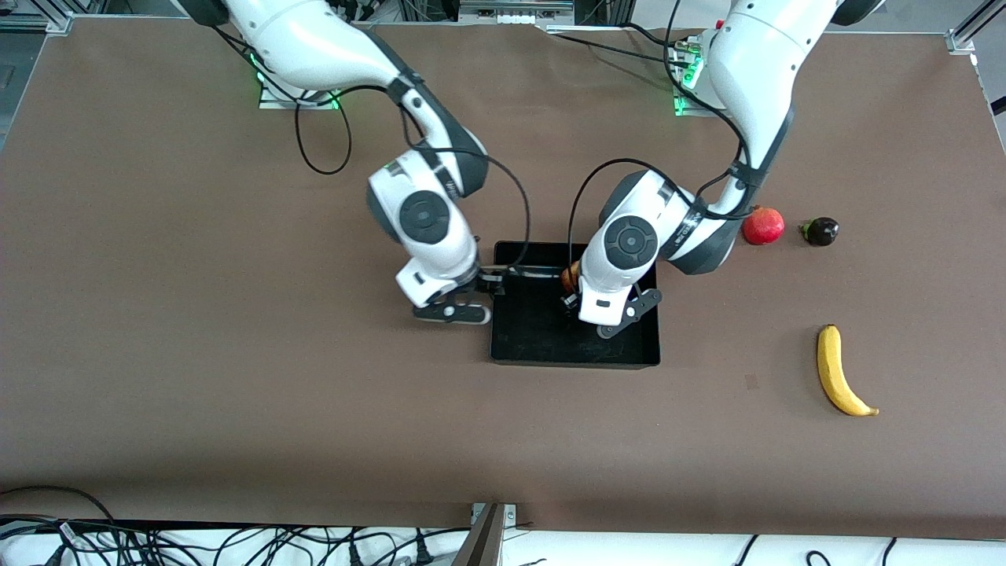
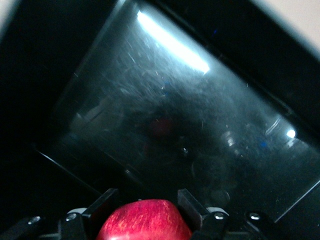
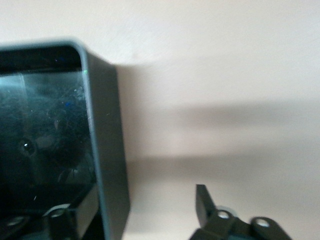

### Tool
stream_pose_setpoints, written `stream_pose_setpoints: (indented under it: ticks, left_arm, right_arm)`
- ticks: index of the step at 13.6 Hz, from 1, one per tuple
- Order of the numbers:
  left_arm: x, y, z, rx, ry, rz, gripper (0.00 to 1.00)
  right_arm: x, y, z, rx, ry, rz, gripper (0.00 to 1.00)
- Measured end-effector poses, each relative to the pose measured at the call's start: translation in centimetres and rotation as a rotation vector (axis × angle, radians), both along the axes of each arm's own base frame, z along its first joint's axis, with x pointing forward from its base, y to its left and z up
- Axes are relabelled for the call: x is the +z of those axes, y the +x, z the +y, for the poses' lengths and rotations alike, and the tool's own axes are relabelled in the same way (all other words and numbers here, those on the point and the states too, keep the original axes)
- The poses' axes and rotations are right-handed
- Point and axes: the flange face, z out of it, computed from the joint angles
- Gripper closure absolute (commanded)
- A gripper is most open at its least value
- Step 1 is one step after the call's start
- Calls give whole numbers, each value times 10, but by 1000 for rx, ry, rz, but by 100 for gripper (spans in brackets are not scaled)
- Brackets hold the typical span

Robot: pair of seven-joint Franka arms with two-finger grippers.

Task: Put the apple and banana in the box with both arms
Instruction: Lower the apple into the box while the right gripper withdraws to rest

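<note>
The black box (image 1: 574,362) sits mid-table. My left gripper (image 1: 569,289) is over the box's inside and is shut on the red, yellow-streaked apple (image 1: 571,274). In the left wrist view the apple (image 2: 144,220) sits between the fingers (image 2: 189,201), above the glossy box floor (image 2: 200,115). My right gripper (image 1: 493,284) is open at the box wall toward the right arm's end. In the right wrist view (image 3: 145,192) one finger is inside that wall (image 3: 107,150) and one outside. The banana (image 1: 841,371) lies on the table toward the left arm's end, nearer the front camera than the box.
A red pomegranate (image 1: 763,226) and a small dark fruit (image 1: 820,231) lie toward the left arm's end, farther from the front camera than the banana. Cables hang along the table's front edge.
</note>
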Motion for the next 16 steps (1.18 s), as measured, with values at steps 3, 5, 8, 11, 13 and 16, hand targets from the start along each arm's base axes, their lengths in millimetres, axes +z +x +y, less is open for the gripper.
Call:
stream_pose_setpoints:
  ticks: [3,5,8,11,13,16]
  left_arm:
    - [-8,-12,-21,-18,-4,-4,100]
    - [-9,-13,-24,-21,-7,-8,100]
    - [-19,-12,-30,-22,-29,-33,100]
    - [-46,-21,-44,-24,-41,-35,100]
    - [-55,-28,-52,-36,-38,-26,100]
    - [-62,-33,-55,-42,-32,-17,87]
  right_arm:
    - [61,27,-75,10,21,59,0]
    - [89,38,-121,19,16,79,0]
    - [114,51,-195,67,4,110,0]
    - [137,61,-268,103,-23,108,0]
    - [156,58,-305,130,-36,111,0]
    - [197,42,-355,170,-42,131,0]
